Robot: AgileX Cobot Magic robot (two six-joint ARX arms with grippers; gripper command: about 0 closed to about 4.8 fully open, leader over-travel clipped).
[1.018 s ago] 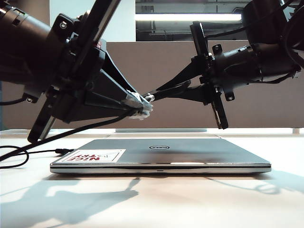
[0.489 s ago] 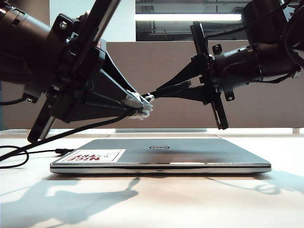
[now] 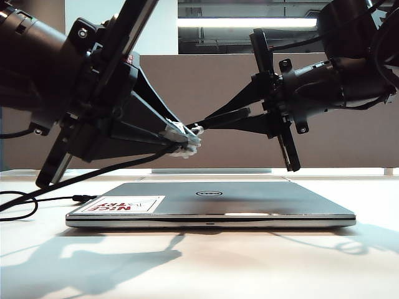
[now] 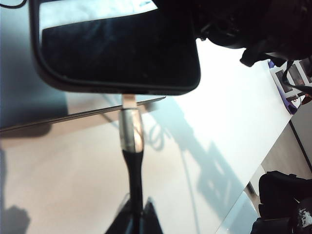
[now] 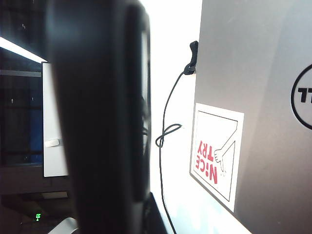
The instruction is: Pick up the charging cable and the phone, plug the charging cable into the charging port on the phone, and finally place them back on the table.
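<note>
Above the laptop, both grippers meet in mid-air. My left gripper (image 3: 187, 142) (image 4: 136, 214) is shut on the charging cable (image 3: 106, 169) (image 4: 134, 170) just behind its silvery connector (image 4: 130, 127). The connector's pale tip touches the bottom edge of the phone (image 4: 117, 53); how deep it sits I cannot tell. My right gripper (image 3: 198, 128) (image 5: 127, 214) is shut on the phone (image 3: 225, 117) (image 5: 97, 117), a glossy black slab seen edge-on in the exterior view. The cable trails down left to the table (image 3: 206, 261).
A closed silver Dell laptop (image 3: 212, 205) (image 5: 258, 87) with a red-lettered sticker (image 3: 128, 204) (image 5: 214, 156) lies under the grippers. Another black cord (image 3: 25, 202) (image 5: 165, 134) with a black plug (image 5: 193, 54) reaches its left side. A grey-brown divider panel (image 3: 218, 81) stands behind.
</note>
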